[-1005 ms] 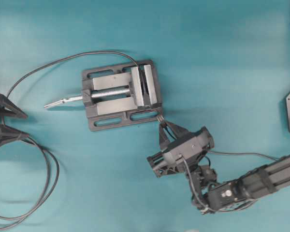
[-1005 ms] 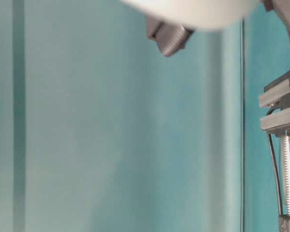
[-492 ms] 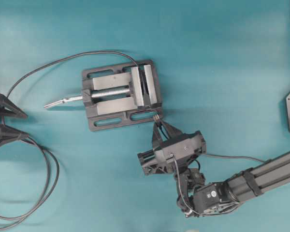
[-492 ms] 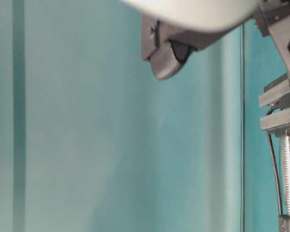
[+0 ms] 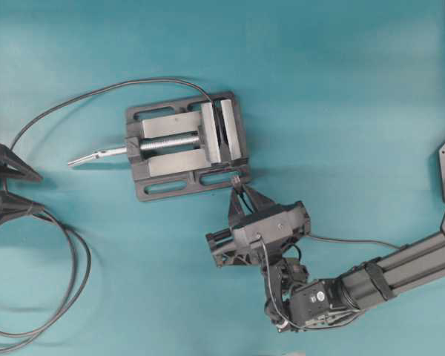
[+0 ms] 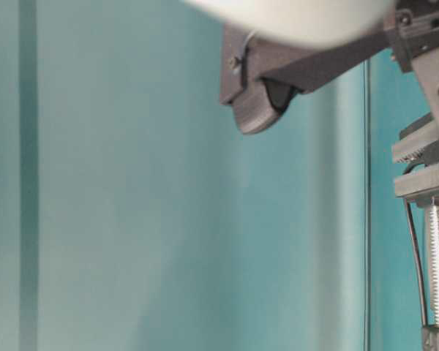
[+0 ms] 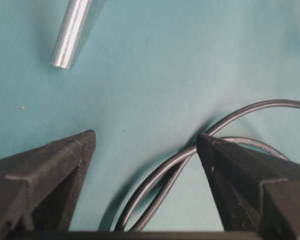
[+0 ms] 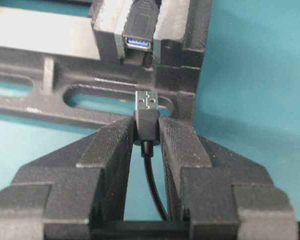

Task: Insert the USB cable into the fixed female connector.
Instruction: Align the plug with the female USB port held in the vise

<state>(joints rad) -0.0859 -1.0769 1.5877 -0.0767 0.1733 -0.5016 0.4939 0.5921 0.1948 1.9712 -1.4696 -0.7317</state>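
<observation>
In the overhead view, a grey metal vise [image 5: 185, 145] with a screw handle is seen on the teal desk [image 5: 341, 89]. The right end effector [image 5: 239, 194] is placed just beside the lower right corner of the vise, and the thin grey USB cable [image 5: 356, 241] is seen running from it toward the right. The left end effector [image 5: 11, 189] is found at the left edge, well apart from the vise, with its fingers spread wide. A thicker dark cable with big loops [image 5: 67, 297] lies below it.

In the table-level view, most of the picture is blurred. A dark part of the right arm is seen at the top, and the vise at the right edge; the socket is perhaps hidden there behind a finger.

In the left wrist view, the two black fingers [image 7: 45, 180] are held far apart with nothing between them; the looped cable passes on the desk underneath.

In the right wrist view, the dark plug with its metal tip is clenched between the two ribbed fingers [image 8: 115, 145]. The fixed female connector [image 8: 138, 37], a small dark socket with a blue inside, is clamped in the vise jaws. The plug tip points at it but is apart from it, lower in the picture.
</observation>
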